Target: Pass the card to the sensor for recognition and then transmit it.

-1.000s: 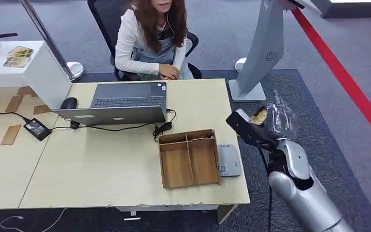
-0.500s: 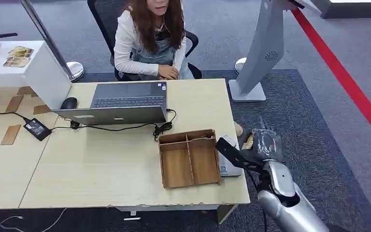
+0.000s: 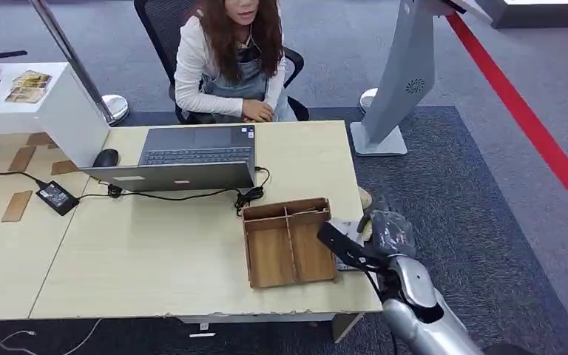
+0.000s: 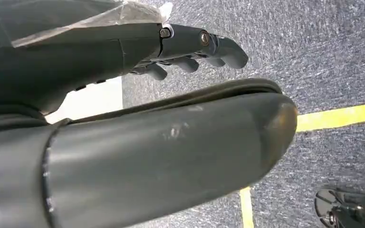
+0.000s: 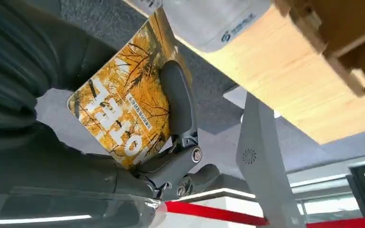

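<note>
My right hand (image 3: 386, 232) pinches a yellow card (image 5: 123, 109) printed with autumn trees, thumb (image 5: 176, 102) pressed across its face. The hand hovers at the table's right edge, just above the grey-white sensor (image 3: 349, 225), which lies beside the wooden box. In the right wrist view the sensor (image 5: 214, 19) sits close beyond the card's edge; I cannot tell whether they touch. My left hand (image 4: 190, 47) hangs over the carpet, fingers loosely extended and holding nothing.
A two-compartment wooden box (image 3: 288, 240) stands left of the sensor. A laptop (image 3: 185, 155), mouse and cables lie farther back, and a person sits behind the table (image 3: 155, 259). A grey kiosk stand (image 3: 403, 81) rises at the right.
My right hand has come down and to the left with the card, from above the carpet to just over the sensor at the table's edge.
</note>
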Robot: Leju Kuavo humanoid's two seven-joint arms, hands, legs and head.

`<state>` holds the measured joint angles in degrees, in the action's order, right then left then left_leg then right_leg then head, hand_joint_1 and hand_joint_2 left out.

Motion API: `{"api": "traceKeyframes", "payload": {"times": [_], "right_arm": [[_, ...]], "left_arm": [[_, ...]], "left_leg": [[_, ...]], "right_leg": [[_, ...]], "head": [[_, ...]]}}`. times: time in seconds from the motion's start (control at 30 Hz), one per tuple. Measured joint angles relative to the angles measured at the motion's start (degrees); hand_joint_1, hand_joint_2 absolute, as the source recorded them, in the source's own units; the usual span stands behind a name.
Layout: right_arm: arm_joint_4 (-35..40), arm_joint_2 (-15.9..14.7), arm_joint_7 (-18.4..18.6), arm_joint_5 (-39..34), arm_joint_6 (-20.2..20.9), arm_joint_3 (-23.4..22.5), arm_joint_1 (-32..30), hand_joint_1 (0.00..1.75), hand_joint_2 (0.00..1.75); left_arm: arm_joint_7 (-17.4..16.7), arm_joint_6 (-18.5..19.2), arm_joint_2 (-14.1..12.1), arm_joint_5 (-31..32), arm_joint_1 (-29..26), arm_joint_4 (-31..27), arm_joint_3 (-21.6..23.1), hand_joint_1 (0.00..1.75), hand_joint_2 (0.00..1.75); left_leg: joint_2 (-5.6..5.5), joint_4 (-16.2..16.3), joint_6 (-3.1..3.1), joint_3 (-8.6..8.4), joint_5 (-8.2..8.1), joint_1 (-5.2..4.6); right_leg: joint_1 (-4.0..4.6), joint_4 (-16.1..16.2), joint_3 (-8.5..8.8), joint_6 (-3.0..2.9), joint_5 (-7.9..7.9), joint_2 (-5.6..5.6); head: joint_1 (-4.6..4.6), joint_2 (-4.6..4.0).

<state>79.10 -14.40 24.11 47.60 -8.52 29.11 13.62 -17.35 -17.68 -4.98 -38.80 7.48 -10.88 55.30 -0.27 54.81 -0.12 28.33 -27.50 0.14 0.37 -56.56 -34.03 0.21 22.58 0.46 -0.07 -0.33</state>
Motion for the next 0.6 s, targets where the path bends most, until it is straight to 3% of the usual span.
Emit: {"api": "traceKeyframes", "payload": {"times": [0.6], "right_arm": [[-7.54,2.95,-0.72,-2.23,-1.79,2.64,-0.93,1.75,1.75]], "left_arm": [[-0.55,-0.46,0.07,0.13,0.05,0.0,-0.13,0.0,0.0]], "left_leg": [[0.0,0.0,0.0,-0.01,0.0,0.0]], "right_leg": [[0.0,0.01,0.0,0.0,0.0,0.0]], "head": [[0.0,0.0]]}}
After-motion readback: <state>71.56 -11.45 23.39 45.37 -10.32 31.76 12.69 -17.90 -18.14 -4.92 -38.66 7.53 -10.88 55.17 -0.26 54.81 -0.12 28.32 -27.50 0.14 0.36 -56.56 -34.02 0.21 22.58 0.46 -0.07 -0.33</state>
